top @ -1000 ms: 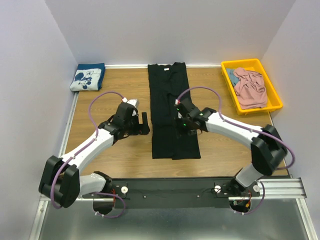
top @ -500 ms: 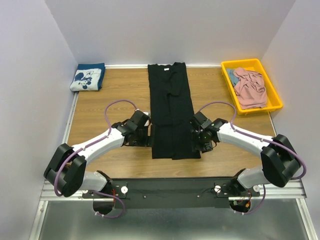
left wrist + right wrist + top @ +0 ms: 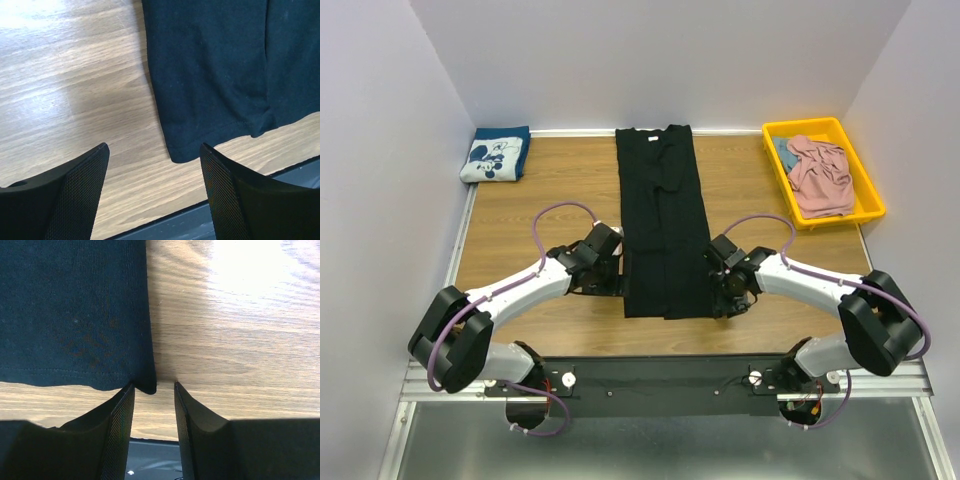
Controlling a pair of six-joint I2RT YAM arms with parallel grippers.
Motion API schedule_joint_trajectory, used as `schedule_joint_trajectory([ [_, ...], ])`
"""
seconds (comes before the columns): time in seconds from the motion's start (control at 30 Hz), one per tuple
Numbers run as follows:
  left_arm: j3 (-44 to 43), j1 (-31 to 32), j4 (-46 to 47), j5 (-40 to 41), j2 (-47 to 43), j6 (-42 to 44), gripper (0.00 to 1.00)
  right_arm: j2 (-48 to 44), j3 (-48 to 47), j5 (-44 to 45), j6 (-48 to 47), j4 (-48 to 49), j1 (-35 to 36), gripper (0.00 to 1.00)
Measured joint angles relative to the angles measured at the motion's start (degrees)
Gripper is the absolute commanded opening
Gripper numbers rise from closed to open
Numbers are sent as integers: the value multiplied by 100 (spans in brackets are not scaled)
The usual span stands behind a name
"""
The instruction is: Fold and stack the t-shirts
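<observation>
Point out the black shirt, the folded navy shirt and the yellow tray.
black shirt (image 3: pixel 665 230), top view, middle of the folded body.
navy shirt (image 3: pixel 497 155), top view, middle of the folded bundle.
yellow tray (image 3: pixel 800 124), top view, far rim.

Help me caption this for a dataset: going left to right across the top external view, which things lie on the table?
folded navy t-shirt → black t-shirt → yellow tray. The arms span too much of the width to place.
</observation>
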State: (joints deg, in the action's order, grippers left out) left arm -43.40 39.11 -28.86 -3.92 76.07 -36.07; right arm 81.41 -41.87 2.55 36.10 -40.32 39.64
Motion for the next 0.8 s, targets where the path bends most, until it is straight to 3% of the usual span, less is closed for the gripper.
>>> schedule_joint_trajectory([
  [0.27, 0, 101, -2, 7, 13, -120, 80, -39, 46, -9, 4, 44, -9, 39],
  [0.8, -72, 190, -136, 50, 177, -195, 80, -175, -369, 7, -35, -179, -28, 40],
])
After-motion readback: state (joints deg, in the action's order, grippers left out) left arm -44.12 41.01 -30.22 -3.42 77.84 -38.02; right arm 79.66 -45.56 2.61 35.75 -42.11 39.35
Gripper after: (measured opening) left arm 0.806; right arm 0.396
